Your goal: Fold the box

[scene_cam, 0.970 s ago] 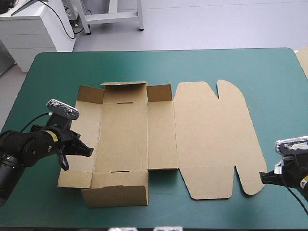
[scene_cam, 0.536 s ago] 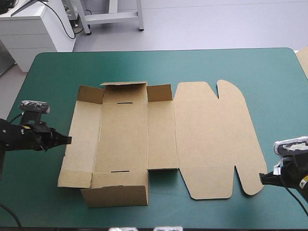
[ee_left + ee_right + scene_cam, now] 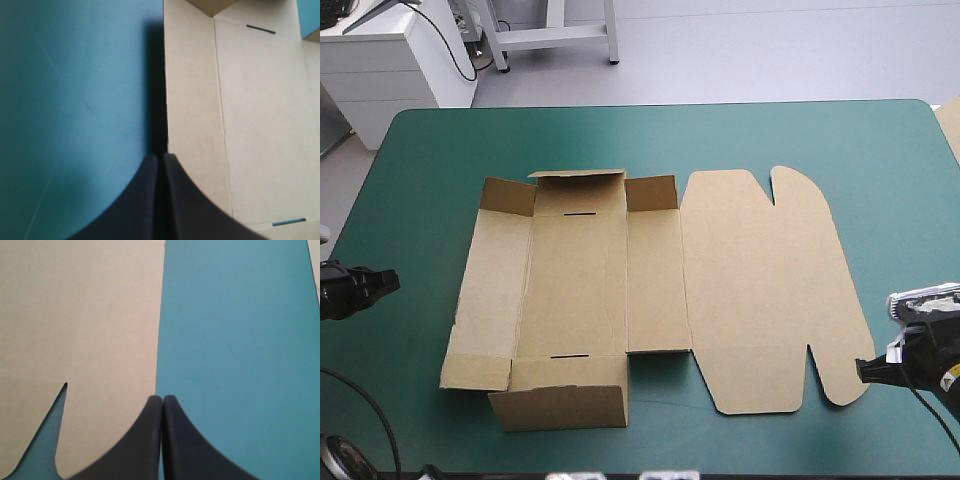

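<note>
The brown box (image 3: 580, 280) lies mid-table as a cut sheet. Its near wall (image 3: 560, 405) and far wall (image 3: 578, 178) are raised, and the lid (image 3: 760, 290) lies flat to the right. My left gripper (image 3: 390, 281) is shut and empty over the teal-green cover at the table's left edge, well clear of the box. In the left wrist view the gripper (image 3: 160, 158) points along the left edge of the box (image 3: 250, 115). My right gripper (image 3: 864, 370) is shut beside the lid's near right corner. In the right wrist view the gripper (image 3: 161, 399) sits just off the edge of the lid (image 3: 75, 315).
Bare teal-green cover (image 3: 880, 170) surrounds the box on the far side and to the right. A pale sheet's edge (image 3: 951, 125) shows at the table's right edge.
My left gripper has drawn back leftward from the box's left panel to the table's left edge. The box and my right gripper have stayed put.
</note>
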Controlling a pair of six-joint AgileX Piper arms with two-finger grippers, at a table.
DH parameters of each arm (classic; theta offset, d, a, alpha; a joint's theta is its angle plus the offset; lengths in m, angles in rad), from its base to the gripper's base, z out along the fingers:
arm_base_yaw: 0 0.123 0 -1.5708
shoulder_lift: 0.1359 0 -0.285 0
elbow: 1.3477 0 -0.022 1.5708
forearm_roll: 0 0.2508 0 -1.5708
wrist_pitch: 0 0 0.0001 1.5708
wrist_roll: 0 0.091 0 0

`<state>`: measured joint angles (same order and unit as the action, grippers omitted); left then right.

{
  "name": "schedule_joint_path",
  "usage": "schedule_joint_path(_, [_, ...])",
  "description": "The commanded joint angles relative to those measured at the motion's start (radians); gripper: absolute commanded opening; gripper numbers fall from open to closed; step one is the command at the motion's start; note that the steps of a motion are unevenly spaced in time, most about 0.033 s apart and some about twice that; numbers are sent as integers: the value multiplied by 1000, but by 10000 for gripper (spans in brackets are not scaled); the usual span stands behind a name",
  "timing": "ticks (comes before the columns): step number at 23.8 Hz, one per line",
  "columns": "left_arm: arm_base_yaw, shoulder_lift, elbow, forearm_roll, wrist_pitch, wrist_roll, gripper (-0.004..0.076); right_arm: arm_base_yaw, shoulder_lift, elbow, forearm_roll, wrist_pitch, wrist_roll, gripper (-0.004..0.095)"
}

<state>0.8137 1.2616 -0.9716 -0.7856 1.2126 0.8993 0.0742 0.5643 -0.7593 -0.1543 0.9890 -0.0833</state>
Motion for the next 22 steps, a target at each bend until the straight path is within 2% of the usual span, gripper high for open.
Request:
schedule_joint_path(1, [2,6,-32,-38,16,32,93,-8,2,-25,-6,-74,-10,-16])
schedule_joint_path(2, [2,19,-32,-39,27,39,125,-8,2,-25,-3,-76,-10,-16])
schedule_joint_path(4, [2,62,-32,-41,36,39,309,-8,2,-24,16,-84,-25,-16])
schedule_joint_path(6, [2,106,-32,-75,3,32,442,-8,2,-24,27,-91,-40,-16])
schedule_joint_path(7, [2,129,-32,-103,8,32,481,-7,2,-24,32,-97,-40,-16])
schedule_joint_path(10, [0,222,-32,-133,73,29,498,-7,2,-24,36,-114,-40,-16])
schedule_joint_path(17, [-20,299,-32,-121,66,29,498,-7,2,-24,38,-128,-40,-16])
schedule_joint_path(22, [-127,340,-30,-42,84,33,498,-7,2,-24,43,-130,-40,-16])
